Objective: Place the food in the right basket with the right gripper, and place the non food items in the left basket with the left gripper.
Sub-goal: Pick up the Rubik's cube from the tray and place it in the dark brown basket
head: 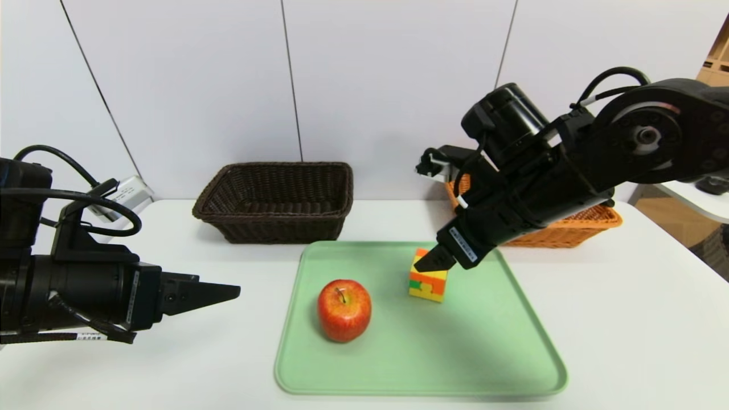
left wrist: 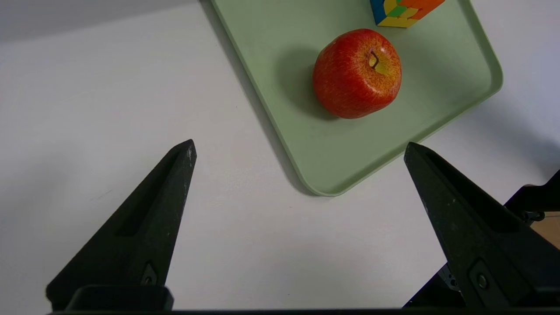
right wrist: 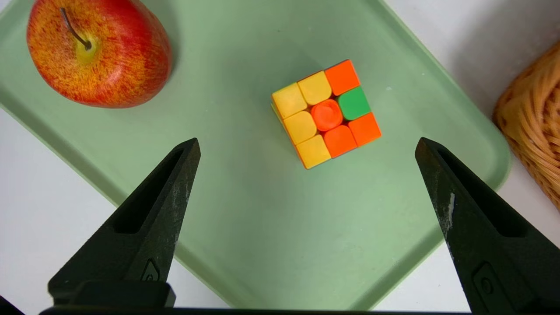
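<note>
Apple (head: 344, 311) and puzzle cube (head: 428, 286) sit apart on the green tray (head: 421, 385), below the spread, empty fingers of the right gripper (right wrist: 308, 140); the left gripper (left wrist: 301, 142), also wide open and empty, hangs beside the tray. Should the right one descend off-centre, a fingertip could knock the cube or roll the round apple away.

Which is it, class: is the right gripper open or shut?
Open. The right wrist view shows the right gripper with its two fingers wide apart, only tray and puzzle cube visible between them.
</note>
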`<action>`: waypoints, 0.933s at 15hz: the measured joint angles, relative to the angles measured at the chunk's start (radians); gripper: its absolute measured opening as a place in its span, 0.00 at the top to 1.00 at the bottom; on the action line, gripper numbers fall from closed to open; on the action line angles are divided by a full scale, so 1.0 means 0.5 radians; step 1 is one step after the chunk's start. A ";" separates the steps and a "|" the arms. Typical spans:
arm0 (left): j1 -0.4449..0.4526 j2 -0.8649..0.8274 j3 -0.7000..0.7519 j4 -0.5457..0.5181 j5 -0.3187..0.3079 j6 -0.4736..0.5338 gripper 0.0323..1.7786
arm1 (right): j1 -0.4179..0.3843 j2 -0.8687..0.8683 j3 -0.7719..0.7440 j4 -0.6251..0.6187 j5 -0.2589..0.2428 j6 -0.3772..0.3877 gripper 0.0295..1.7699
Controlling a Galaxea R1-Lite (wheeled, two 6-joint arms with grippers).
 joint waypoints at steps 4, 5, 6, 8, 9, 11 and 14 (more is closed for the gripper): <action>-0.001 0.004 -0.001 0.000 0.001 -0.001 0.05 | -0.004 0.140 -0.043 -0.003 0.011 -0.136 0.04; -0.001 0.004 -0.002 0.000 0.001 -0.001 0.05 | -0.007 0.175 -0.063 -0.003 0.011 -0.145 0.04; -0.001 0.004 -0.002 0.000 0.000 -0.001 0.05 | -0.010 0.210 -0.085 -0.006 0.011 -0.155 0.04; 0.001 0.005 -0.002 0.000 0.001 -0.001 0.05 | -0.023 0.271 -0.121 -0.006 0.013 -0.199 0.04; 0.001 0.005 -0.002 0.000 0.001 0.000 0.05 | -0.032 0.297 -0.140 -0.005 0.011 -0.214 0.04; 0.001 0.005 -0.002 0.000 0.000 0.001 0.05 | -0.046 0.337 -0.155 -0.003 0.012 -0.248 0.04; 0.001 0.009 -0.002 0.000 0.000 0.001 0.05 | -0.078 0.384 -0.160 -0.003 0.013 -0.306 0.04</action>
